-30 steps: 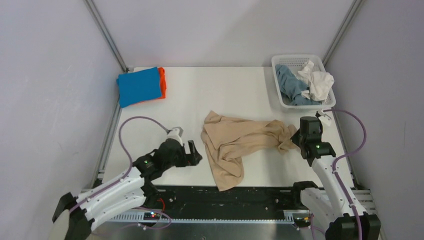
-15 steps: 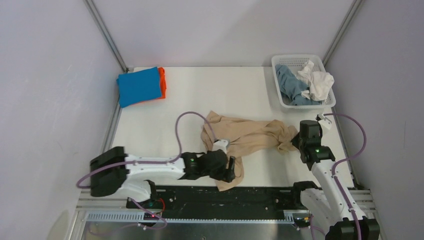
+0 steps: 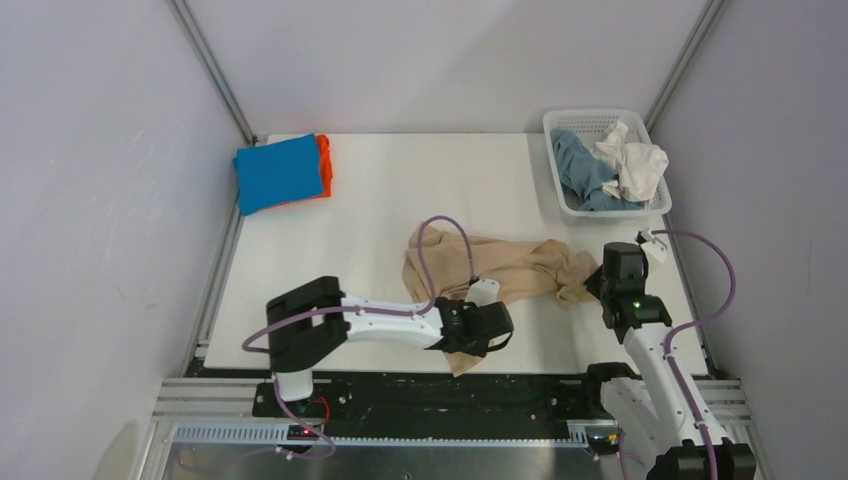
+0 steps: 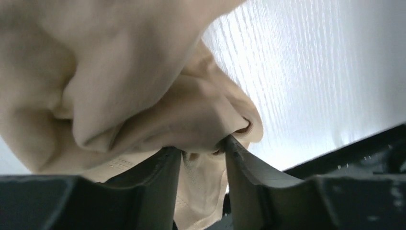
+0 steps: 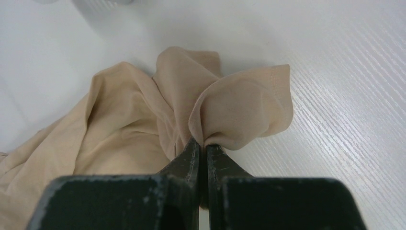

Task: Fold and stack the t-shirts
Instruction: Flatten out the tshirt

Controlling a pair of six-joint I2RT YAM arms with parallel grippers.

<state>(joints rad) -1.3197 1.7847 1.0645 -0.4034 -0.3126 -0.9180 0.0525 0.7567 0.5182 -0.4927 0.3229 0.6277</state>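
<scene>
Right wrist view: your right claw (image 5: 205,146) is clamping the crumpled beige cloth t-shirt (image 5: 119,124) for spreading; close the gaping left claw (image 4: 203,149) straddling its fold.

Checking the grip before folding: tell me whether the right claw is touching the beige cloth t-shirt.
Touching. The right wrist view shows the right claw closed on a pinched fold of the beige cloth t-shirt.

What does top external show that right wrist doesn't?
Only top external: the blue t-shirt stacked on the orange t-shirt far left, the basket holding a grey-blue tee and a white tee, the left gripper at the near end of the beige t-shirt. Only right wrist: the right gripper's jaws shut on a pinched hem. Both: the beige t-shirt on the table.
</scene>
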